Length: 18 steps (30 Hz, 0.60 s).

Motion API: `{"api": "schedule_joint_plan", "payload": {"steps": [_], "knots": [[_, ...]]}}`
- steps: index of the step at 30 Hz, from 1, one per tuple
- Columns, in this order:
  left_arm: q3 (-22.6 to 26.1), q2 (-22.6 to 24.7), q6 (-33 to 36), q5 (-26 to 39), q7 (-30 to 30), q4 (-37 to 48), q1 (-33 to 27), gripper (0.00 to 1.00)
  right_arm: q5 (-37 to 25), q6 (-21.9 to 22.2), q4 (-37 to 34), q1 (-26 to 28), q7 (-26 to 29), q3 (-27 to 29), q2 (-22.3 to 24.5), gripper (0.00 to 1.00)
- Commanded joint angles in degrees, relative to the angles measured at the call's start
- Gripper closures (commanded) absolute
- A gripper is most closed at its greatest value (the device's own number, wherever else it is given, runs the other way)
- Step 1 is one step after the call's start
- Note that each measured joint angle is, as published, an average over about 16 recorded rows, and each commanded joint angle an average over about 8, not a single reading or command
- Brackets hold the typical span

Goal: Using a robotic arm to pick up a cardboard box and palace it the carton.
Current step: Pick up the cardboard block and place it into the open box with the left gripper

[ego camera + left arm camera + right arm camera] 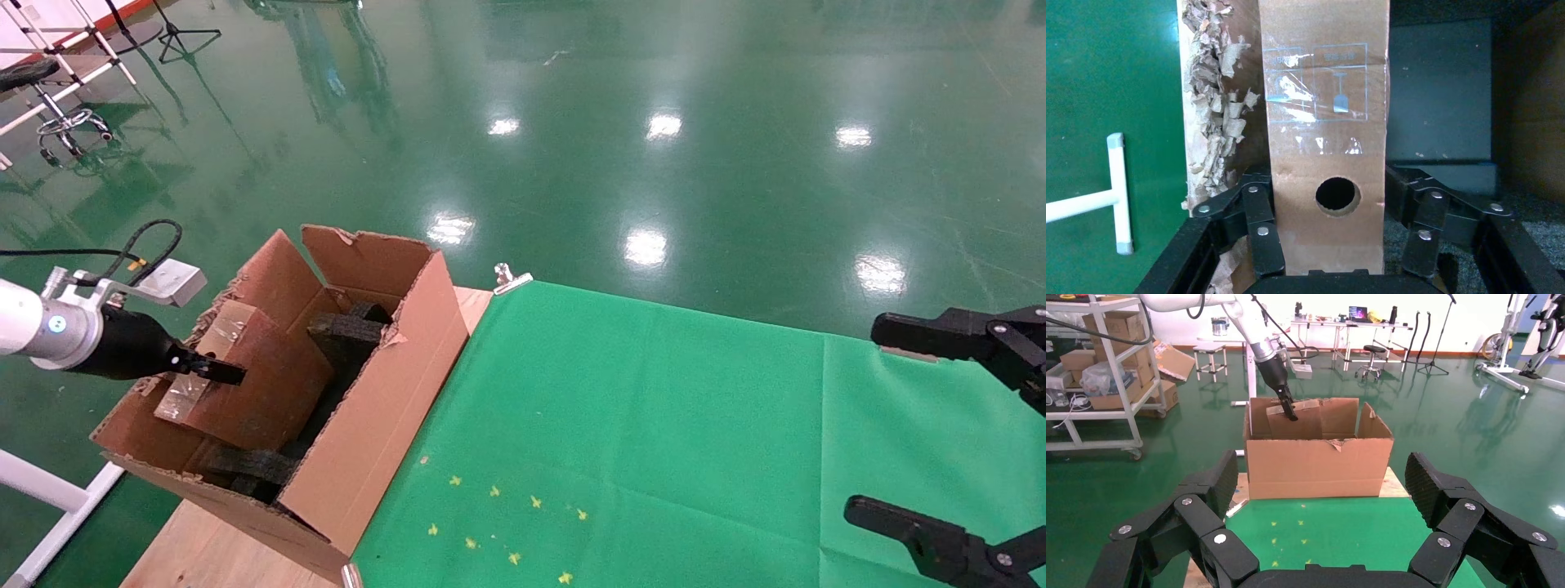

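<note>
Glossy green flooring surrounds the counter (654, 425), where the left end effector (1333, 245) is letting go of the stiff, seemingly light cardboard box (253, 376) at its broad faces inside the carton (384, 408) at far left, while the right end effector (1315, 539) idles spread apart.

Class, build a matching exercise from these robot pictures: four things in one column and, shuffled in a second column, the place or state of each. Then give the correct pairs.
Things:
1. cardboard box
2. carton
3. left pincer
4. right pincer

Places or states:
A. open, holding nothing, over the green cloth
B. stands on the table's left end, flaps up
C. inside the carton, tilted
D. letting go of the box

Pairs: 1-C, 2-B, 3-D, 4-A
</note>
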Motion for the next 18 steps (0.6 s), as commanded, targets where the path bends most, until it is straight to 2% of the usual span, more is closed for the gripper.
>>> {"api": "schedule_joint_plan", "payload": {"steps": [1,13,18], "knots": [[-0.1,-0.1,0.2,-0.1,0.1,-0.2,0.0,0.00,0.0,0.0,0.0,0.0,0.0,0.0,0.0,0.00],[-0.3,-0.4,0.5,-0.5,0.4,-0.9,0.1,0.00,0.0,0.0,0.0,0.0,0.0,0.0,0.0,0.00],[-1.3,-1.0,2.8,-2.3,1.9,-2.9,-1.0,0.00,0.0,0.0,0.0,0.0,0.0,0.0,0.0,0.00]]}}
